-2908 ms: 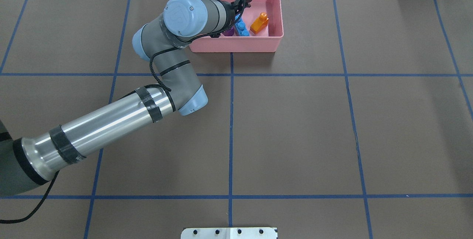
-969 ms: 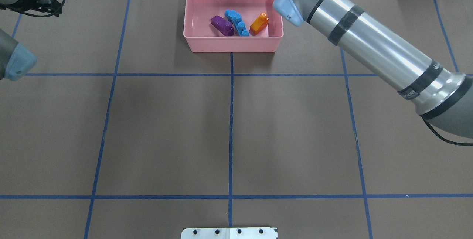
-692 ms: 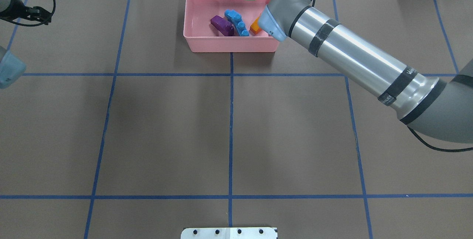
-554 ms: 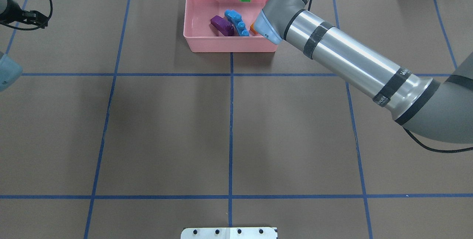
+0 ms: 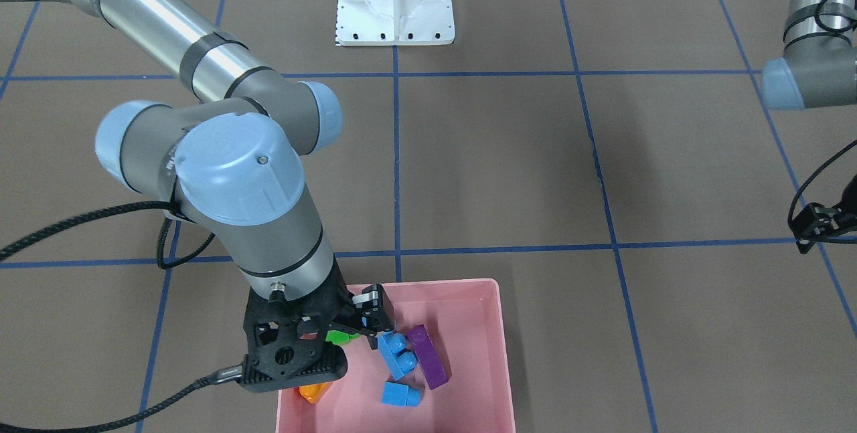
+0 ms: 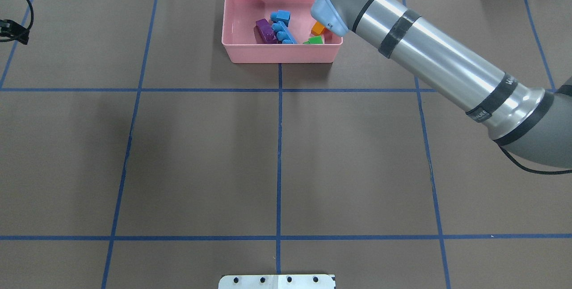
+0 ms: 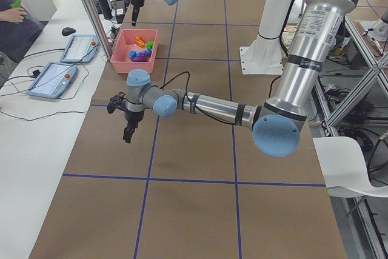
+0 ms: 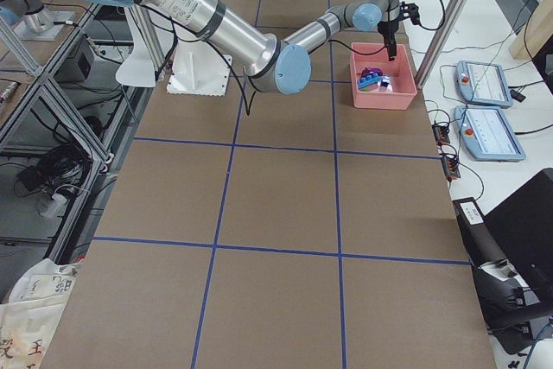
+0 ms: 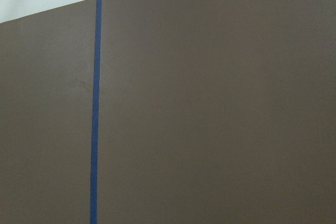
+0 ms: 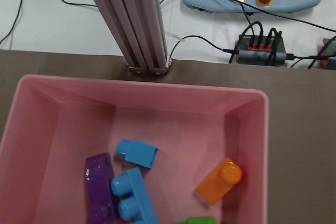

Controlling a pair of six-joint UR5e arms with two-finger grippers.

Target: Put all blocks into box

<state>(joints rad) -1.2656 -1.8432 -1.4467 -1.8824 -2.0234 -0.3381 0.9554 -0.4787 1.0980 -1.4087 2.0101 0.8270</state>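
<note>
The right fingers [image 5: 375,314] hang over the shallow pink plastic tray [image 6: 277,53], apparently spread and empty, though the front view shows only one clearly and the overhead hides them behind the arm. The left fingers [image 7: 127,133] hover above the brown desk [image 6: 201,146]; I cannot tell whether they are spread or closed. All five glossy studded blocks lie in the tray. The green two-stud brick [image 6: 315,40] is at the robot-side wall. The orange one-stud brick [image 10: 220,181] is seen whole only from the right wrist. The purple sloped brick [image 6: 264,31] lies against the long blue brick [image 6: 282,33], with the small blue brick [image 6: 281,15] beyond them.

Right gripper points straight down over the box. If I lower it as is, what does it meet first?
Under the right gripper, probably the bare floor of the box, near the small blue block. Depth is unclear.
</note>
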